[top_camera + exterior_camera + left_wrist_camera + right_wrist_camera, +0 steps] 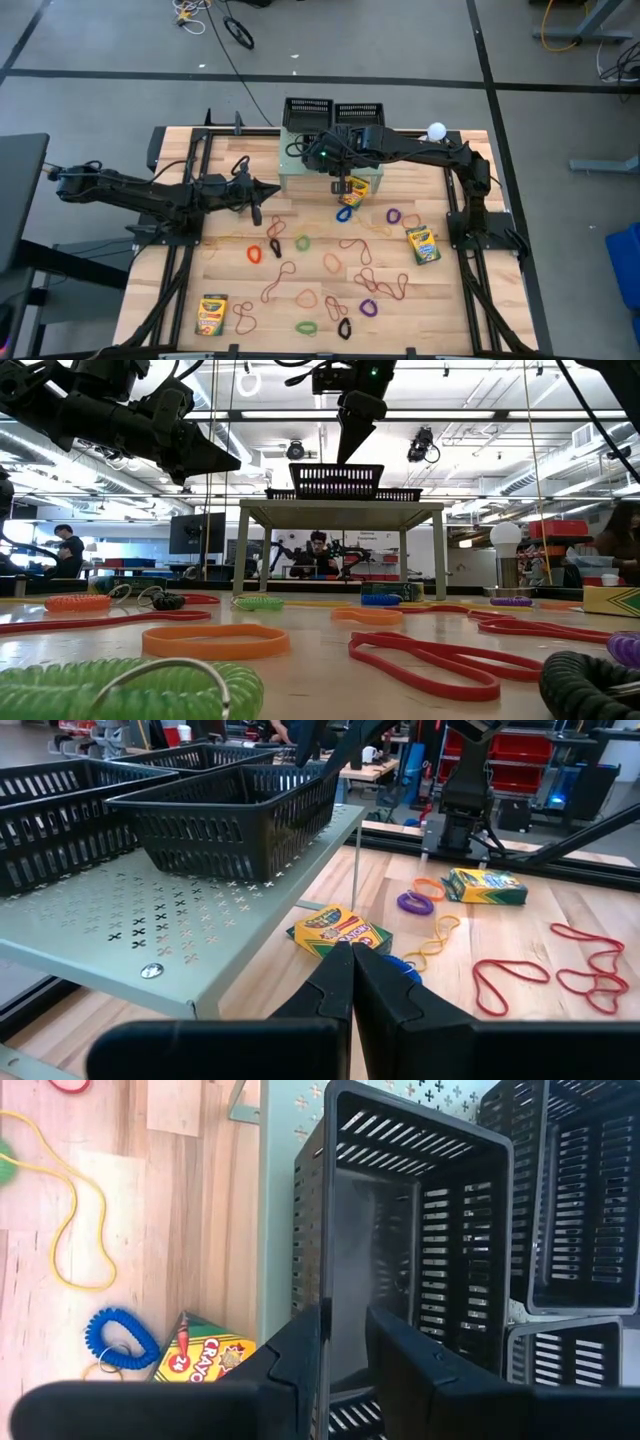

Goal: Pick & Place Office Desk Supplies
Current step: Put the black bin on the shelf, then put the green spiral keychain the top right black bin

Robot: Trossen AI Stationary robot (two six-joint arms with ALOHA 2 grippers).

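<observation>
Three yellow-and-green crayon boxes show in the high view. One (353,190) lies by the riser's front, one (422,243) at the right, one (212,313) near the front left. Rubber-band loops (330,262) in several colours lie scattered over the wooden table. My right gripper (345,1345) hangs over a black mesh tray (420,1230), fingers a little apart with nothing between them. In the low view its tips (345,455) end just above the tray's rim. My left gripper (352,960) is shut, held above the table left of the riser, pointing toward the nearest crayon box (340,932).
Three black mesh trays (307,112) (358,110) stand on the pale green perforated riser (297,172) at the table's far middle. A blue coiled band (120,1338) lies beside the crayon box by the riser. A white ball (436,130) sits at the far right.
</observation>
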